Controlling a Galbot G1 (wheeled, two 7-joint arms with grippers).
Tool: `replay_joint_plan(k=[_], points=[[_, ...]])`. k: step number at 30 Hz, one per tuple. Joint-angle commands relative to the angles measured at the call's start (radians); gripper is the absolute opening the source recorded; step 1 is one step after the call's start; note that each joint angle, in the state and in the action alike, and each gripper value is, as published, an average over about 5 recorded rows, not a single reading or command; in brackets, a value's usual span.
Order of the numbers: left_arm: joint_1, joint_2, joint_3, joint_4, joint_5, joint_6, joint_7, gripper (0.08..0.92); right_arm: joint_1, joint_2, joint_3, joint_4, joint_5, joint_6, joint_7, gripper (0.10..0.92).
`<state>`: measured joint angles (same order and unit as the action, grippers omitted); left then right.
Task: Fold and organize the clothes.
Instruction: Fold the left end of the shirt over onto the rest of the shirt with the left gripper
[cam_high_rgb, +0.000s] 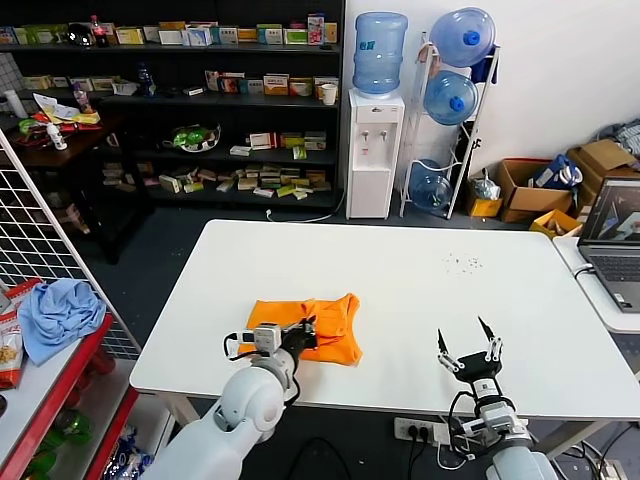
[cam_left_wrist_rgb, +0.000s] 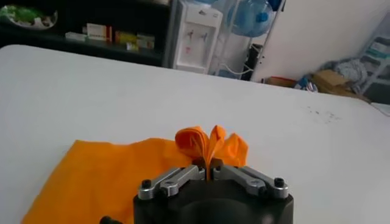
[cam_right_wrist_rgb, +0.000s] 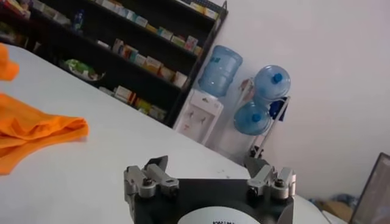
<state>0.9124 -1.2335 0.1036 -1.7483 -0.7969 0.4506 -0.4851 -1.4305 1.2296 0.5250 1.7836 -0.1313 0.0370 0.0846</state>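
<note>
The orange T-shirt (cam_high_rgb: 318, 322) lies partly folded on the white table (cam_high_rgb: 420, 290) near its front edge, left of centre. No lettering shows on it. My left gripper (cam_high_rgb: 306, 331) is shut on a pinched fold of the shirt; in the left wrist view the gripper (cam_left_wrist_rgb: 209, 172) holds the bunched orange cloth (cam_left_wrist_rgb: 210, 141) between its fingertips, raised a little above the rest of the shirt. My right gripper (cam_high_rgb: 466, 349) is open and empty above the table's front edge, to the right of the shirt. The shirt also shows in the right wrist view (cam_right_wrist_rgb: 30, 131), far from that gripper (cam_right_wrist_rgb: 207, 167).
A laptop (cam_high_rgb: 612, 245) sits on a side table at the right. A light blue cloth (cam_high_rgb: 58, 315) lies on a red shelf at the left beside a wire rack. Shelves, a water dispenser (cam_high_rgb: 374, 150) and bottles stand beyond the table.
</note>
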Motion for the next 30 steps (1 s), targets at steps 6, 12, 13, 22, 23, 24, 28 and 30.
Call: replay_joint_plan(k=[6,12,13,22,23,24,28,30], points=[[-0.068,-0.14,0.053,0.101,0.024,-0.009,-0.019,0.126,-0.002,0.024,-0.013,-0.011,-0.019,-0.001,0.002,0.823],[-0.08,-0.146,0.051,0.127,0.024,-0.016,-0.012,0.13,0.0,0.032,-0.026,-0.016,-0.019,-0.008,0.0,0.823],[-0.079,-0.144,0.052,0.123,0.019,-0.019,-0.01,0.135,0.001,0.033,-0.028,-0.016,-0.019,-0.01,0.0,0.823],[-0.048,-0.106,0.036,0.035,-0.064,-0.087,0.008,0.364,0.028,0.025,-0.049,-0.019,-0.009,-0.041,0.001,0.823],[-0.042,-0.095,0.029,0.014,-0.073,-0.105,0.014,0.39,0.032,0.022,-0.052,-0.019,-0.006,-0.045,0.001,0.823],[-0.035,-0.084,0.02,-0.004,-0.08,-0.123,0.021,0.424,0.036,0.02,-0.055,-0.019,-0.003,-0.048,0.001,0.823],[-0.015,-0.014,-0.035,-0.058,-0.079,-0.165,0.042,0.537,0.043,0.006,-0.068,-0.017,0.02,-0.061,-0.002,0.823],[-0.006,0.047,-0.065,-0.074,-0.072,-0.162,0.048,0.598,0.046,-0.005,-0.072,-0.018,0.041,-0.066,-0.007,0.823]])
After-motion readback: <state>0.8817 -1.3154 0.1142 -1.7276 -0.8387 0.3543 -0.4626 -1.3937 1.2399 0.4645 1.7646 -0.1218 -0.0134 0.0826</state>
